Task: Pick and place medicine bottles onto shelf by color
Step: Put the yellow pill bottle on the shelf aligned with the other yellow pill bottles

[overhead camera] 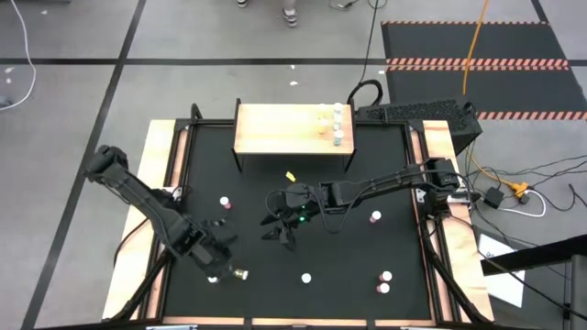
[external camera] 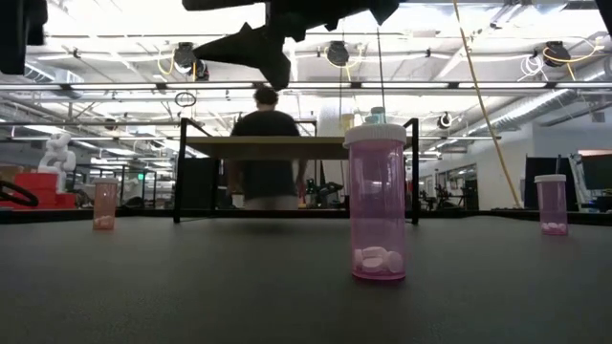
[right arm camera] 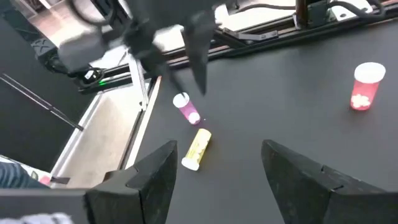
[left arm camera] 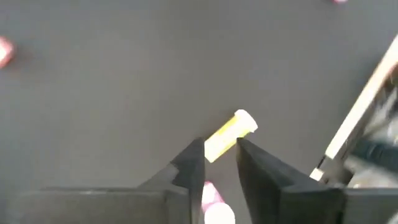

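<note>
A yellow bottle (left arm camera: 225, 135) lies on its side and a pink bottle (left arm camera: 211, 198) stands upright on the black mat (overhead camera: 348, 247) near its front left. My left gripper (left arm camera: 220, 148) hovers above them, pointing steeply down, open by a narrow gap with nothing between the fingers. The right wrist view shows the yellow bottle (right arm camera: 196, 149), the pink bottle (right arm camera: 187, 108) and the left gripper (right arm camera: 198, 78) over them. My right gripper (overhead camera: 280, 229) hangs open above the mat's middle. The tan shelf (overhead camera: 284, 128) stands at the far edge, with several bottles (overhead camera: 337, 124) upright at its right end.
More pink bottles stand upright on the mat: at the left (overhead camera: 225, 202), at the right (overhead camera: 375, 217), near the front middle (overhead camera: 306, 278) and two at the front right (overhead camera: 385, 281). A person (external camera: 266, 143) stands beyond the shelf. Wooden strips (overhead camera: 165, 165) border the mat.
</note>
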